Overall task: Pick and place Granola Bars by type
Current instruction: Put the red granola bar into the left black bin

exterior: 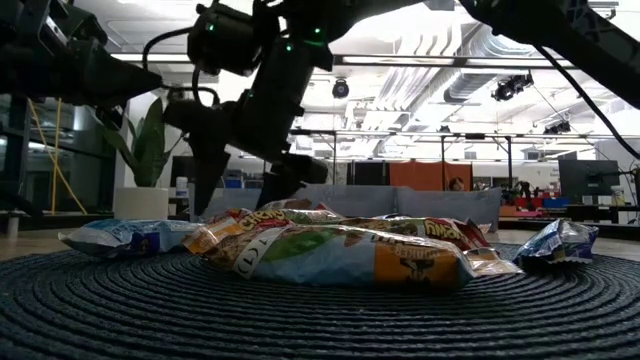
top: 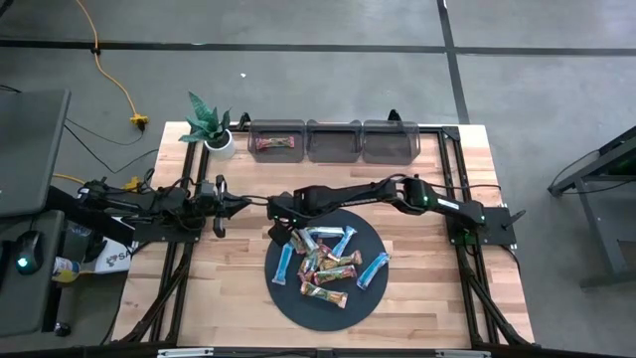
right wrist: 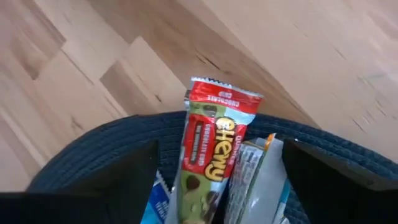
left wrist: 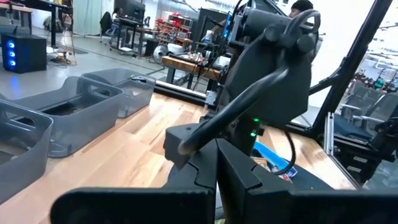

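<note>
Several granola bars [top: 328,264] in light blue, red and green-brown wrappers lie piled on a dark round mat [top: 373,308]. In the low view the pile [exterior: 340,245] rests on the mat's weave. One more bar [top: 276,143] lies in the leftmost clear bin. My right gripper [right wrist: 217,155] is open and hovers over the mat's far-left edge [top: 282,225], one finger on either side of a red bar [right wrist: 214,146] that lies flat beneath it. My left gripper [top: 227,205] waits left of the mat above the bare wood, its fingers shut [left wrist: 216,168].
Three clear bins [top: 333,141] stand in a row along the table's far edge; the middle and right ones [top: 391,141] look empty. A potted plant [top: 211,127] stands at the far left corner. Bare wood lies between the mat and the bins.
</note>
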Tool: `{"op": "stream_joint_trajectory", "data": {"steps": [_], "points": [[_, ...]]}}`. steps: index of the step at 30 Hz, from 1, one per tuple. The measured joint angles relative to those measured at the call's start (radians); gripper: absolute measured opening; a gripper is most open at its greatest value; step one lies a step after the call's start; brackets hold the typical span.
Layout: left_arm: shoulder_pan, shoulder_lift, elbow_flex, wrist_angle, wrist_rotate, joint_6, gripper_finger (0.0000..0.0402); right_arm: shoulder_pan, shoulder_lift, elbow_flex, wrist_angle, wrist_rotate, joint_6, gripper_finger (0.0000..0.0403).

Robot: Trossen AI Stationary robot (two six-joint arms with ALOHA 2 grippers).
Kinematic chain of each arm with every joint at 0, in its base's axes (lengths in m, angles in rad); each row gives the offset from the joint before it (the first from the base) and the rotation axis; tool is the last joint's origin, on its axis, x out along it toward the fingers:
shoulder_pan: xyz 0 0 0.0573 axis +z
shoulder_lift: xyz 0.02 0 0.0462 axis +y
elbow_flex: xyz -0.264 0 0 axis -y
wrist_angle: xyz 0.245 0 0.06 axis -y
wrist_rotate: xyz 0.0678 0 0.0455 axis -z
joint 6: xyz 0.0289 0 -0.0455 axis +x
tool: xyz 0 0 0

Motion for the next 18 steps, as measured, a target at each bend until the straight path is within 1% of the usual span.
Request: {"op": "stream_joint_trajectory", "data": {"steps": [10,18], "points": [[0.0,0.0,0.0,0.002,0.001,0.0,0.0001,-0.001,0.022,0.001,0.063,-0.011,-0.02,0.0325],[0.0,0.0,0.0,0.002,0.001,0.0,0.0001,-0.001,0.03,0.002,0.064,-0.018,-0.051,0.0293]]}}
